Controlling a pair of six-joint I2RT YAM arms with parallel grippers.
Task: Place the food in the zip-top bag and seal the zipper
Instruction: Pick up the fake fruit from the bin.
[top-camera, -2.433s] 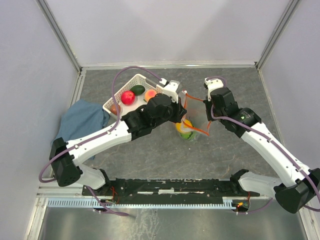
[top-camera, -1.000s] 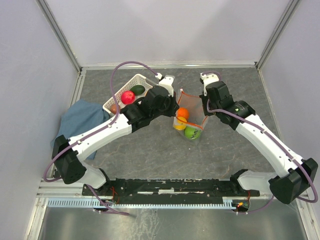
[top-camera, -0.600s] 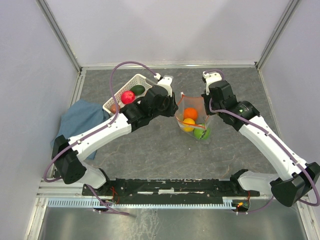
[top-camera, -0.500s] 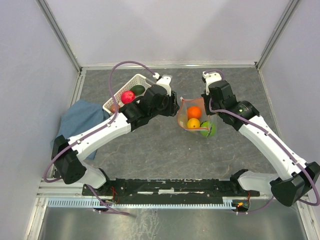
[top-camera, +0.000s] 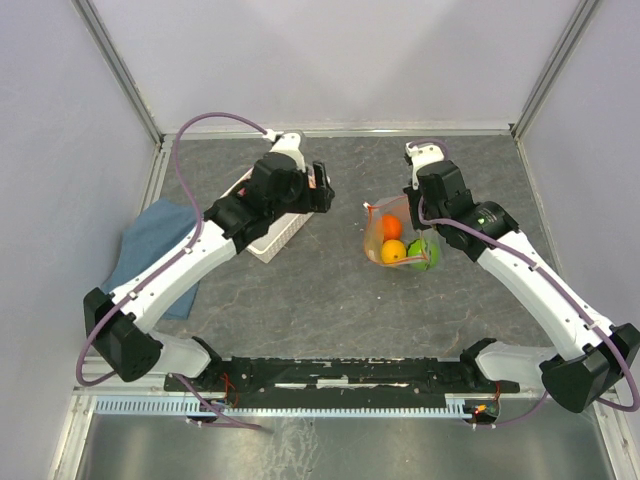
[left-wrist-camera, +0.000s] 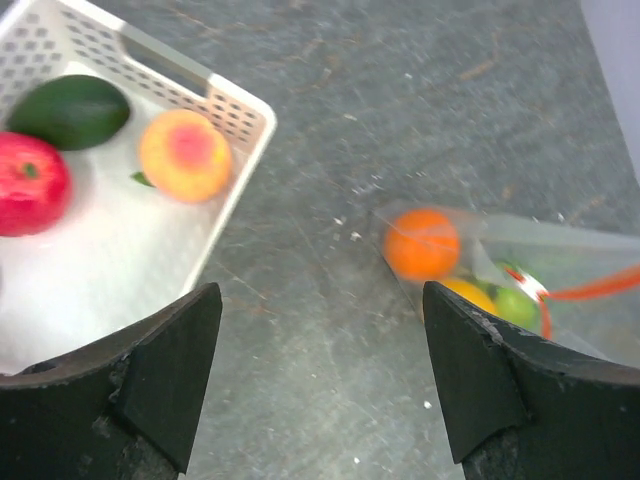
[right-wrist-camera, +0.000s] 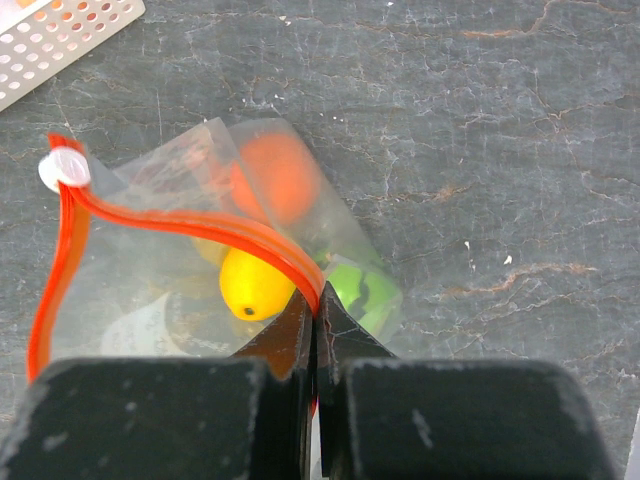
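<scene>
Grey table (top-camera: 330, 290) is shown, the bag (top-camera: 385, 232) right of centre, its zipper (right-wrist-camera: 180, 225) pinched by the clenched right gripper (right-wrist-camera: 315, 315). The left gripper (left-wrist-camera: 320, 330) is spread empty; the peach (left-wrist-camera: 185, 155) in the basket (left-wrist-camera: 245, 105) lies left of its jaws.

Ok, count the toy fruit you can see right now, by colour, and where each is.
orange, in the zip-top bag: 1
yellow lemon, same bag: 1
light green fruit, same bag: 1
red apple, in the basket: 1
dark green avocado, basket: 1
peach, basket: 1
Total: 6
</scene>
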